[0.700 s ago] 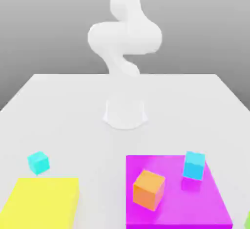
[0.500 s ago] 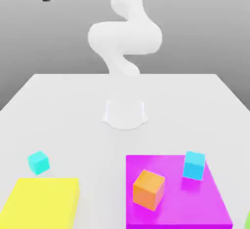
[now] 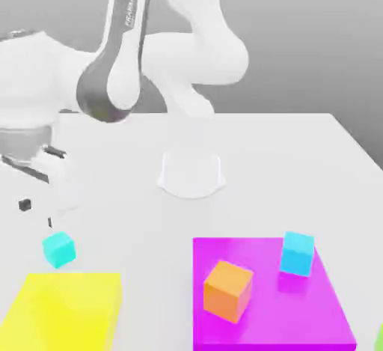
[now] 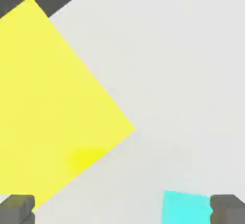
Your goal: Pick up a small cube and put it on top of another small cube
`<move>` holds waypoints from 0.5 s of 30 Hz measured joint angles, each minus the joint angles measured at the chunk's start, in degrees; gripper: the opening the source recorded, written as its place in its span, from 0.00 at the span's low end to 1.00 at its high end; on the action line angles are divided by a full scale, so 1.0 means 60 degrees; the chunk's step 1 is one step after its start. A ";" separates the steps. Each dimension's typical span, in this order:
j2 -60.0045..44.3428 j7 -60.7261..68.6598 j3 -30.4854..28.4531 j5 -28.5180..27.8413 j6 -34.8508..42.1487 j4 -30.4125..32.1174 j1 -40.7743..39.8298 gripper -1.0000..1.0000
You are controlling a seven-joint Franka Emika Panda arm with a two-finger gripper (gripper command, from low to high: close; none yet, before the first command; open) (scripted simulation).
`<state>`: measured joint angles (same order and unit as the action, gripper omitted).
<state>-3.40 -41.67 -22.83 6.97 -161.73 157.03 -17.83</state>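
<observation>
Reaching for the turquoise cube — the grasp is not yet made.
The turquoise cube (image 3: 58,249) sits lower left on the table (image 3: 299,162), beside the yellow pad (image 3: 63,312); the sky-blue cube (image 3: 298,253) waits lower right. The gripper (image 3: 37,213), spread wide and empty, has come down since half a second ago — next it must centre and lower.

Orange cube (image 3: 228,290) on magenta pad (image 3: 329,319); yellow pad (image 3: 63,312)

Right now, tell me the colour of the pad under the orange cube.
Magenta pad, clearest in the exterior view.
</observation>
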 joint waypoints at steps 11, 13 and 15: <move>-0.2521 0.1750 0.2363 0.2313 -0.1839 -0.0364 -0.1973 0.00; -0.2521 0.1738 0.2364 0.2301 -0.1835 -0.0364 -0.1973 0.00; -0.2571 0.1762 0.2452 0.2326 -0.1881 -0.0374 -0.2057 0.00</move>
<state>-18.83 -31.10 -8.12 20.92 -173.02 154.79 -30.17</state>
